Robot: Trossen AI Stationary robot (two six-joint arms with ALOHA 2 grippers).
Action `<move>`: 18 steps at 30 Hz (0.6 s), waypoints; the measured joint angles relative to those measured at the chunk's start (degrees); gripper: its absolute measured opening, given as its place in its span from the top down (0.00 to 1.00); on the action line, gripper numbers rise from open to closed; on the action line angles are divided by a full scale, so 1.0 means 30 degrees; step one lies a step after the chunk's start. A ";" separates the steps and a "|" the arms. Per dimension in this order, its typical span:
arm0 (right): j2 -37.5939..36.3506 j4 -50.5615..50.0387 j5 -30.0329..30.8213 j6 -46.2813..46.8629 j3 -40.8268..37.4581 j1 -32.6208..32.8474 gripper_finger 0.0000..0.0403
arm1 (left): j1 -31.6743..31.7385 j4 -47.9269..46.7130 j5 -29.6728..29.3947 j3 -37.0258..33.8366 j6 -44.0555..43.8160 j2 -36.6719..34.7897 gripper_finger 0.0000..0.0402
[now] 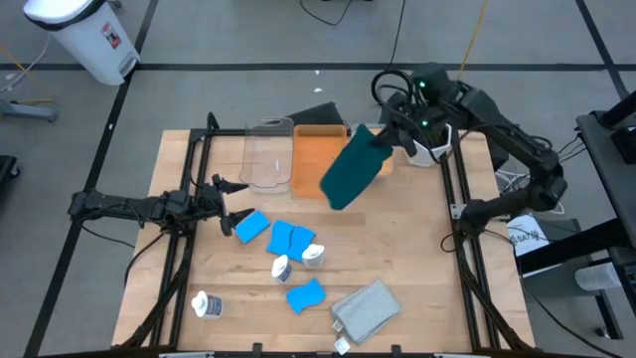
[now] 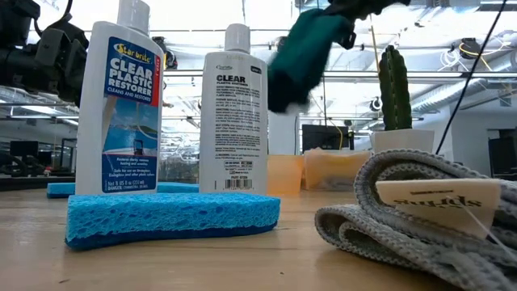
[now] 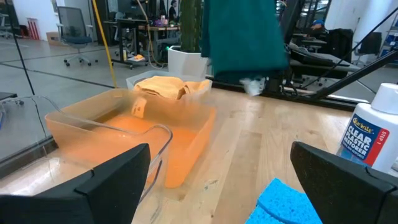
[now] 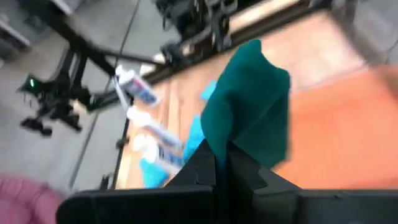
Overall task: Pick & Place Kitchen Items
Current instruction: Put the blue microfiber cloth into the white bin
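My right gripper [image 1: 386, 139] is shut on a dark green cloth [image 1: 352, 172] and holds it in the air over the orange bin [image 1: 316, 149] at the table's far middle. An orange cloth [image 3: 166, 87] lies in a clear bin to the right of that bin. My left gripper [image 1: 231, 205] is open and empty at the table's left, beside a blue sponge [image 1: 251, 226]. Three more blue sponges [image 1: 291, 239] [image 1: 306, 295], white labelled bottles [image 1: 281, 267] [image 1: 313, 255] [image 1: 207, 304] and a folded grey cloth [image 1: 366, 308] lie on the near half of the table. My right gripper pinches the green cloth's bunched upper end [image 4: 231, 138] between its two fingers. The fingers come from above, slanting toward the table's left. The cloth [image 2: 307, 52] hangs slack below the fingers, clear of the bin and the table.
A clear bin [image 1: 268, 154] stands against the orange bin's left side. A white pot with a green cactus [image 2: 394, 93] stands at the far right, under my right arm. Bare wood shows at the table's middle right [image 1: 412, 239].
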 joint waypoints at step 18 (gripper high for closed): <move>0.0804 -0.6246 2.0108 -0.6860 0.2368 0.2203 1.00 | 0.0003 -0.0004 0.0005 0.0004 0.0000 -0.0004 0.02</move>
